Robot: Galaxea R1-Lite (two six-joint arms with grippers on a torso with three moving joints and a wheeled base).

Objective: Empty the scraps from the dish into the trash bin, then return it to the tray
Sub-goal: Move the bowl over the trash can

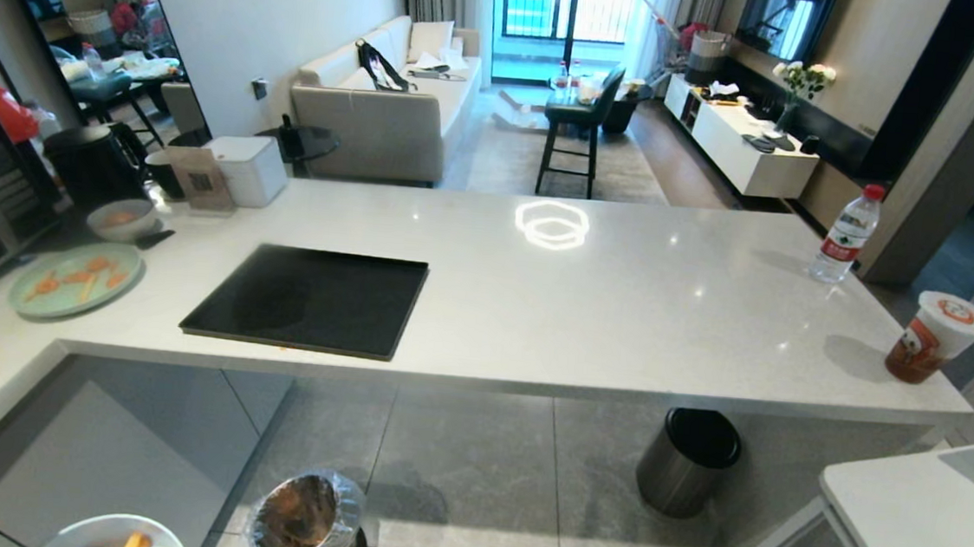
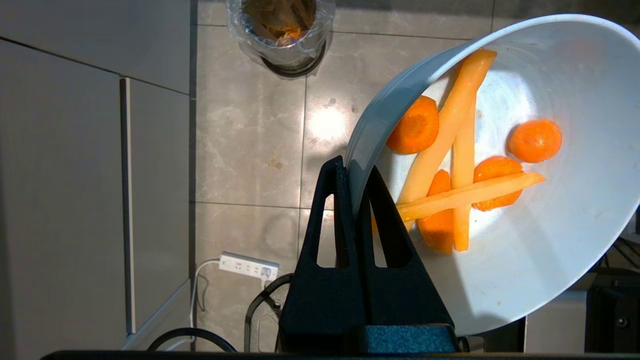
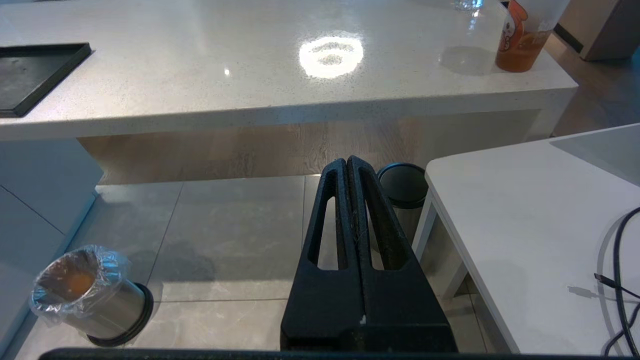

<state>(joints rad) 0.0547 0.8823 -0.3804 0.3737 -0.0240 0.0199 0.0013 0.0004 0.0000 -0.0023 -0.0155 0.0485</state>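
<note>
My left gripper [image 2: 356, 172] is shut on the rim of the dish [image 2: 540, 280], a white bowl, held above the floor. The scraps [image 2: 452, 165], orange carrot slices and yellow strips, lie inside it. In the head view the dish [image 1: 97, 536] shows at the bottom edge, just left of the trash bin [image 1: 307, 520]. The trash bin [image 2: 280, 30], steel with a crinkled clear liner, stands on the floor ahead of the dish, apart from it. The black tray [image 1: 311, 299] lies bare on the white counter. My right gripper [image 3: 348, 162] is shut on nothing, high over the floor.
A steel bin with a black lid [image 1: 685, 459] stands under the counter. A pale-green plate [image 1: 74, 277] and a grey-white bowl [image 1: 120, 218] with food sit left of the tray. A cup [image 1: 934, 336] and a bottle [image 1: 845, 234] stand at the counter's right end. A power strip [image 2: 249, 265] lies on the floor.
</note>
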